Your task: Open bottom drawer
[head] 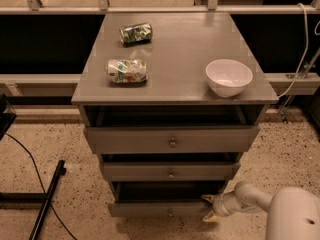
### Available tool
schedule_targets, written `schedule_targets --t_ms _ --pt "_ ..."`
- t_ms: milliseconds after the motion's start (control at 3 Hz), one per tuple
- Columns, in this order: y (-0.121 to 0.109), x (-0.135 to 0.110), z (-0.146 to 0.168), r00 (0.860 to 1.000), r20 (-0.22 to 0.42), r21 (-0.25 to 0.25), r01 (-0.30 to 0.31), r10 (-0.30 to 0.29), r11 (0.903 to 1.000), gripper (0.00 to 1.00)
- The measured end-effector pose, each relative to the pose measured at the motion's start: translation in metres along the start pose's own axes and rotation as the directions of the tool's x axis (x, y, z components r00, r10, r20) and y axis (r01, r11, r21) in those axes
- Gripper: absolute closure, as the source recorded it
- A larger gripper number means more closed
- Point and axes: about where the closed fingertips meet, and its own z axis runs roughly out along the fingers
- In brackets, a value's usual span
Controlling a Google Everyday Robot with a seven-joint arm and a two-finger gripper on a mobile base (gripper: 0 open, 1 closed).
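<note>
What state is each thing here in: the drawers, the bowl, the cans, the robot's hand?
Top drawer: partly pulled out.
Middle drawer: partly pulled out.
Bottom drawer: partly pulled out.
Bowl: upright, empty.
Far can: intact, on its side.
Near can: intact, on its side.
Gripper: fingers open, at the Bottom drawer's right end.
</note>
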Motion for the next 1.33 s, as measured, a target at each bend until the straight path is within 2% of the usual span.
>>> schedule_targets --t_ms 333,667,1000,1333 --pt "0.017 -0.018 -0.01 0.999 0.028 -0.023 0.019 -0.018 0.9996 0.41" --pt "0.045 -0.038 -0.016 0.998 0.056 -0.105 0.036 -0.03 0.9938 0.41" --pt "0.066 -0.058 -0.021 0.991 0.115 -0.213 0.092 -0.069 0.9728 0.39" --pt "0.055 -0.068 -0.028 0.982 0.142 -0.182 0.147 -0.122 0.9722 0.38"
